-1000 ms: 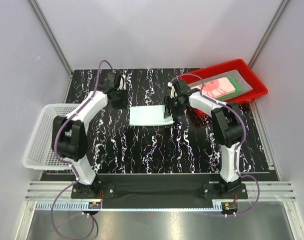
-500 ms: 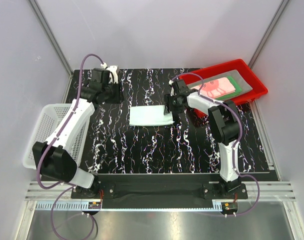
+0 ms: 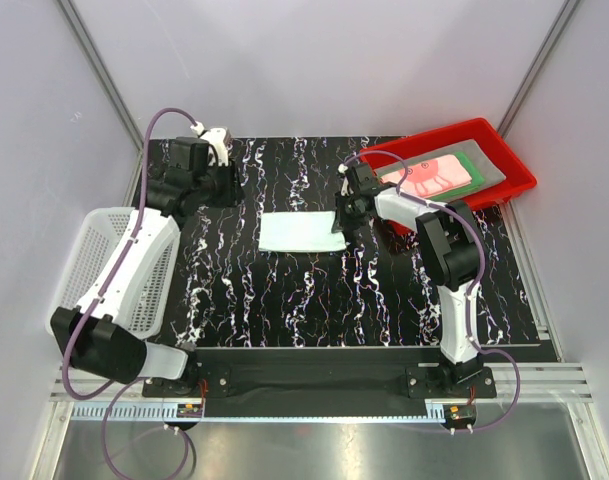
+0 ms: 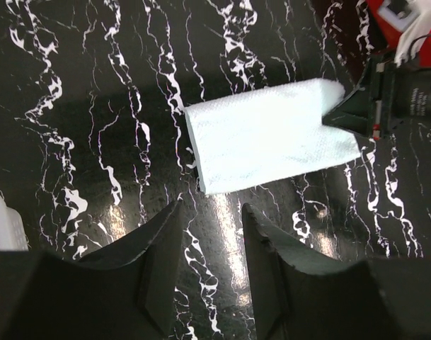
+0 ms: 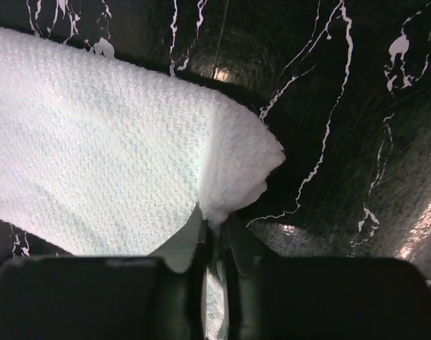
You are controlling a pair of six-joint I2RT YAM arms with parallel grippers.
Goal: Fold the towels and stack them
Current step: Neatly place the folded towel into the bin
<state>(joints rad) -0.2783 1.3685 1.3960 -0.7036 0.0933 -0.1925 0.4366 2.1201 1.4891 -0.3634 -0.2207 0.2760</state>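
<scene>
The right gripper had its fingers nearly together, pinching the bunched right edge of the pale blue-white towel, whose folded body lay flat on the table stretching away to the left of the fingertips. The left gripper hung apart with its fingers parted and empty, the towel lying just beyond their tips. To do this step well, the pinch probably needed to catch every folded layer before lifting towards the red tray.
</scene>
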